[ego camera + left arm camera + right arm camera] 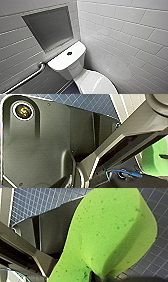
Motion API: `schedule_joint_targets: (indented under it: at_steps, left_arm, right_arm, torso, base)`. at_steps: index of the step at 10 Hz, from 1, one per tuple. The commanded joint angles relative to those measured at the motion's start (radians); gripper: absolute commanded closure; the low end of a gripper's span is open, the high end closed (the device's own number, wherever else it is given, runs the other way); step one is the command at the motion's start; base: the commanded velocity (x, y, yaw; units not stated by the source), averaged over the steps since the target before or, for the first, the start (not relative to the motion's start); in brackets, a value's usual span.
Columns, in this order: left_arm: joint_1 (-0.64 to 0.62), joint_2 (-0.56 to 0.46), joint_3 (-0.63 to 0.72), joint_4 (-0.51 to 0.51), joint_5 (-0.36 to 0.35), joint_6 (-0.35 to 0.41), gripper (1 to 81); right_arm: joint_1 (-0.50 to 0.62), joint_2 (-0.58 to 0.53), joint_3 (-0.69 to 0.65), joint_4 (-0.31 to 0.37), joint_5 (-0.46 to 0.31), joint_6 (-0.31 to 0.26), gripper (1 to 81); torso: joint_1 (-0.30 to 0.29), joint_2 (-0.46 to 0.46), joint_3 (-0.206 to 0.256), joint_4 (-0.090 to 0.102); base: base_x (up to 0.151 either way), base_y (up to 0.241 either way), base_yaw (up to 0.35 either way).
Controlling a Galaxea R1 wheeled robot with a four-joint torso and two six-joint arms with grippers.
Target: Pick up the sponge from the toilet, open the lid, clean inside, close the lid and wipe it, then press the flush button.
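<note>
Pointing off right tool (100, 278), sponge (110, 230) (green) — lengthwise

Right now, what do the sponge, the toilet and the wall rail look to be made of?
Sponge: likely soft foam; bright green, matte, speckled with small pores.
Toilet: glazed ceramic by its look; white and glossy, with soft highlights on the tank.
Rail: metal, probably steel; a silvery tube with a bright sheen along it.
</note>
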Motion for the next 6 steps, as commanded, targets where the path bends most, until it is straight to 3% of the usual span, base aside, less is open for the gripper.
schedule_joint_targets:
  at_steps: [1, 3, 6]
  left_arm:
    - [0.049, 0.043, -0.048, 0.132, 0.036, 0.005, 1.0]
    - [0.077, 0.095, -0.136, 0.141, 0.031, 0.005, 1.0]
    - [0.1, 0.173, -0.242, 0.152, 0.028, 0.005, 1.0]
  right_arm:
    - [0.118, -0.284, 0.356, -0.006, -0.069, 0.032, 81.1]
    - [0.247, -0.378, 0.476, 0.004, -0.12, 0.032, 81.1]
    - [0.502, -0.401, 0.51, 0.066, -0.284, 0.032, 81.1]
  torso:
    - [0.0, 0.0, 0.0, 0.0]
    - [0.0, 0.0, 0.0, 0.0]
    - [0.0, 0.0, 0.0, 0.0]
  base:
    - [0.0, 0.0, 0.0]
    - [0.0, 0.0, 0.0]
    - [0.0, 0.0, 0.0]
